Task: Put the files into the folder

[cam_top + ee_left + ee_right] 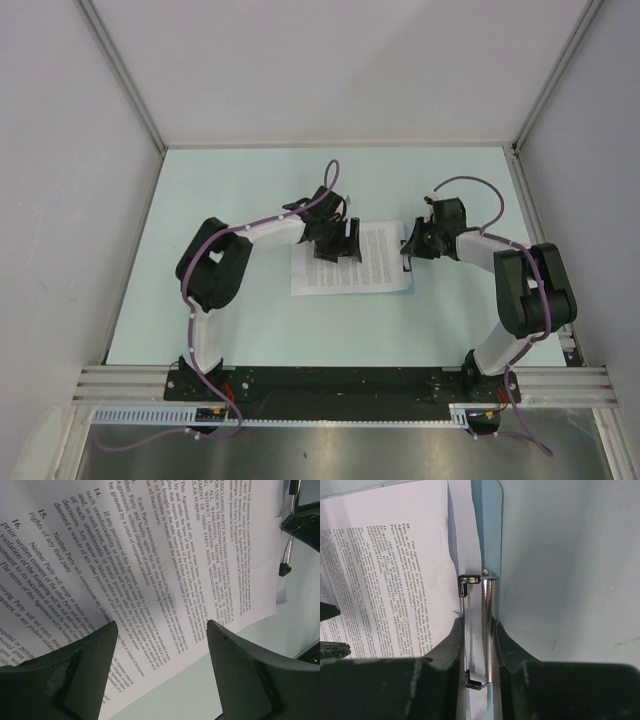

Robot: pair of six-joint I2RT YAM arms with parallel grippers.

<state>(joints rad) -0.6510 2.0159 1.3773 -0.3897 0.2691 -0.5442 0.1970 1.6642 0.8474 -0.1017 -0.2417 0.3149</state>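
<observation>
The files (pixel 365 262) lie flat mid-table, printed side up, on the pale-blue folder (pixel 411 283), which shows only as a thin strip along their right and near edges. My left gripper (pixel 335 245) hovers open over the sheets' left part; in the left wrist view its fingers (pixel 160 635) straddle the paper's (pixel 150 555) near edge. My right gripper (pixel 408 248) is at the right edge. In the right wrist view it (pixel 477 630) is shut on the folder's metal clip (pixel 487 605), squeezing its wire lever and bar. Files (pixel 395 570) lie left of it and the folder (pixel 492 520) beyond.
The pale mint tabletop (pixel 250 330) is walled by white panels at the back and both sides. The arms' black base rail (pixel 330 385) runs along the near edge. Purple cables loop over both arms.
</observation>
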